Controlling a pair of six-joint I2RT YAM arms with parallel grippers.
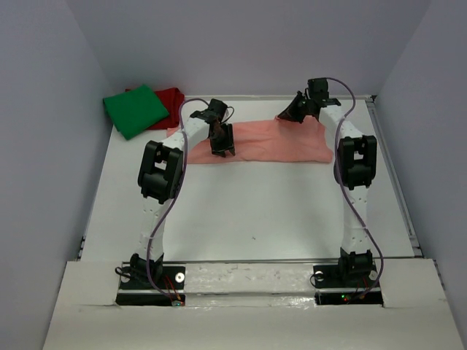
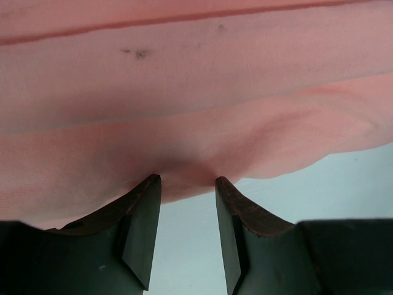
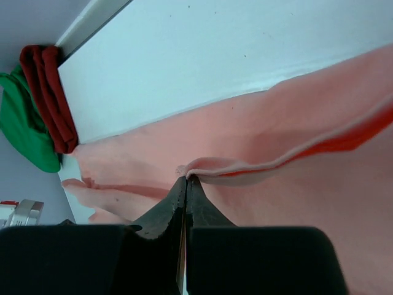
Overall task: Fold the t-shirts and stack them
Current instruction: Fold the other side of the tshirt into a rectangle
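The salmon-pink t-shirt (image 1: pixel 281 140) lies spread across the far middle of the table. My left gripper (image 1: pixel 222 149) is open at the shirt's near left edge; in the left wrist view its fingertips (image 2: pixel 152 182) touch the cloth (image 2: pixel 196 92), with cloth and table showing between the jaws. My right gripper (image 1: pixel 294 109) is shut on a folded far edge of the salmon-pink shirt (image 3: pixel 258 166), lifted slightly. The bright green t-shirt (image 1: pixel 136 109) lies on the dark red t-shirt (image 1: pixel 172 98) at the far left corner; both show in the right wrist view (image 3: pixel 21 132) (image 3: pixel 49 92).
The white table (image 1: pixel 255 211) is walled by grey panels at left, back and right. The green and red stack sits against the back left wall. A metal rail (image 1: pixel 398 182) runs along the table's right edge.
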